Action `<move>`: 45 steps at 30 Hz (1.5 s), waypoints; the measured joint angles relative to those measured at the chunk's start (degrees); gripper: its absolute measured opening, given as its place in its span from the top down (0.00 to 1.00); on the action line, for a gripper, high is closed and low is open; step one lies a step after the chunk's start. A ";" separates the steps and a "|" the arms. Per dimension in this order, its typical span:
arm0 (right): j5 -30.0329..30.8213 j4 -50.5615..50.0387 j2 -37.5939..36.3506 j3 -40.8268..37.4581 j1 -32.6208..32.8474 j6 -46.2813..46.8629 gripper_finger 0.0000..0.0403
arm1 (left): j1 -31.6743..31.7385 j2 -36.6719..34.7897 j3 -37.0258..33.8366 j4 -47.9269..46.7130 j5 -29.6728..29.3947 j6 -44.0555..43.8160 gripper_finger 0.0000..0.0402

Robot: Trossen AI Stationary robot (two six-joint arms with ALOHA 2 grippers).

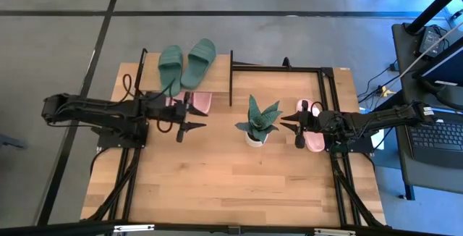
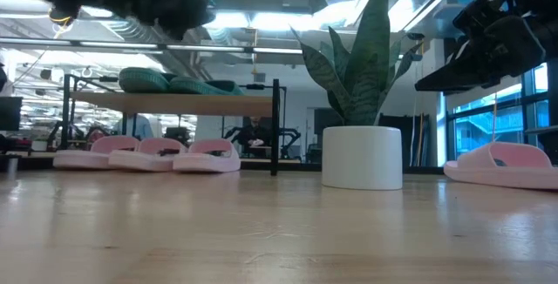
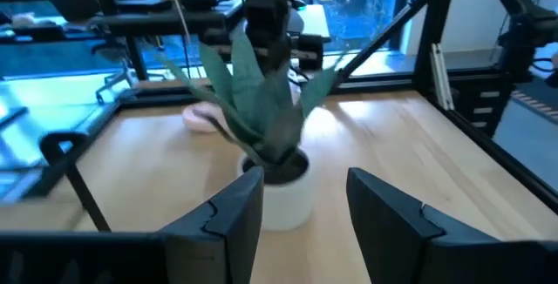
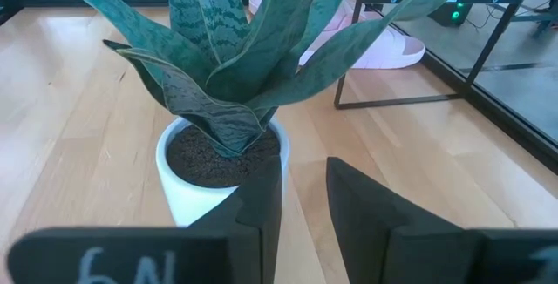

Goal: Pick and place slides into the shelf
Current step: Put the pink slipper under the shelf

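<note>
The shelf (image 1: 221, 77) stands at the table's far left; it also shows in the low view (image 2: 174, 104). Two dark green slides (image 1: 186, 64) lie on its top board. Three pale pink slides (image 2: 146, 155) lie on the tabletop under it. A fourth pink slide (image 1: 313, 140) lies on the table at the right, partly under my right arm; it also shows in the low view (image 2: 506, 164). My left gripper (image 1: 192, 119) hovers open and empty in front of the shelf. My right gripper (image 1: 291, 126) hovers open and empty beside that fourth slide, pointing at the plant.
A green spiky plant in a white pot (image 1: 255, 125) stands mid-table between the two grippers, close to both. Black frame rails (image 1: 327, 91) run along the table's far and right sides. The near half of the tabletop (image 1: 231, 185) is bare wood.
</note>
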 joint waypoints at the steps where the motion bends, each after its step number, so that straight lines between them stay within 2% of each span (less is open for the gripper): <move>1: 0.01 -0.02 0.00 0.00 0.01 0.06 0.76 | -0.02 -0.92 -1.62 1.00 0.06 -0.48 0.60; 10: 0.02 0.57 -0.02 0.10 -0.02 0.06 0.76 | -0.47 -8.14 -11.19 5.80 0.04 -1.94 0.60; 15: 1.91 -2.25 0.14 5.32 0.00 -1.74 0.76 | -0.87 -10.93 -13.33 5.73 0.04 -1.80 0.60; 22: 7.72 -24.20 4.08 19.61 0.01 -1.24 0.76 | -0.87 -14.51 -16.06 5.65 0.04 -1.78 0.60; 26: 9.78 -36.08 8.58 25.90 0.02 5.36 0.76 | -0.87 -16.37 -17.73 5.47 0.06 -2.18 0.60; 32: 11.04 -51.93 16.96 31.19 1.88 16.91 0.76 | -0.87 -19.01 -18.92 5.43 0.06 -2.19 0.60; 41: 11.53 -56.62 27.09 31.23 5.01 23.18 0.76 | -0.87 -20.55 -19.08 3.50 0.06 -2.16 0.60; 45: 8.60 -59.93 31.36 31.44 5.90 25.09 0.76 | -0.87 -20.55 -19.08 3.25 0.06 -1.82 0.60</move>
